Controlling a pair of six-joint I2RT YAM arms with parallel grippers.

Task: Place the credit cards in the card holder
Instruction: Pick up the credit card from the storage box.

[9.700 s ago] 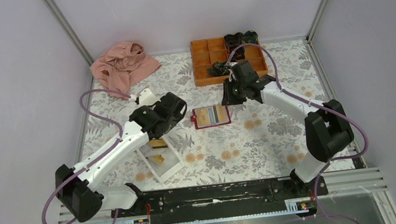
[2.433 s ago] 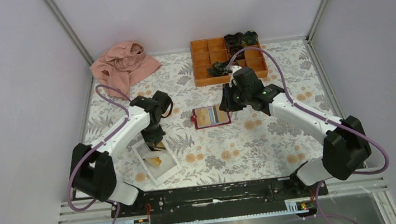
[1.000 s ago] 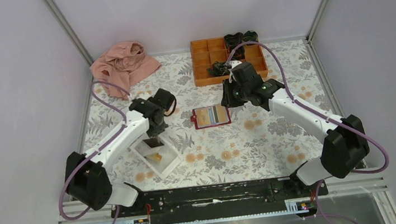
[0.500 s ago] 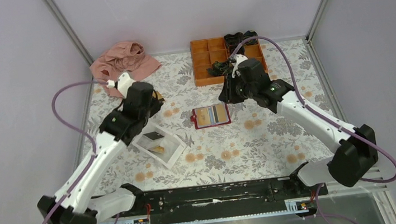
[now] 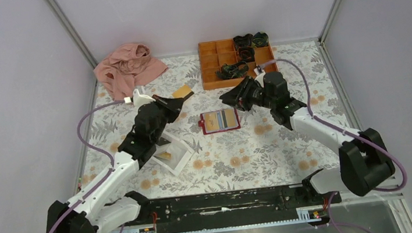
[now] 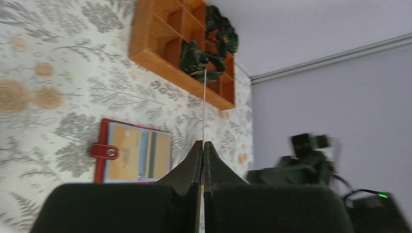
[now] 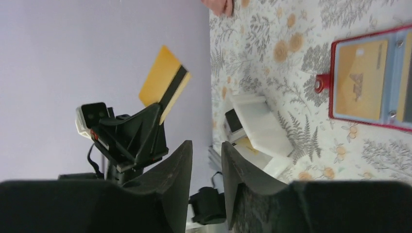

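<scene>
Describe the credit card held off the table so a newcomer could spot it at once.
Start at the orange compartment box at the far edge and look left. There the left end effector pinches a golden-tan credit card. Unlike the card in the white tray, it is held in the air.

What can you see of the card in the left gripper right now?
The card is a thin, flat, golden-tan rectangle with a dark stripe near one edge. The left gripper is shut on one end of it, and most of it sticks out past the fingertips. It is held tilted in the air, clear of the table, to the left of and beyond the open card holder. Nothing else touches it.
</scene>
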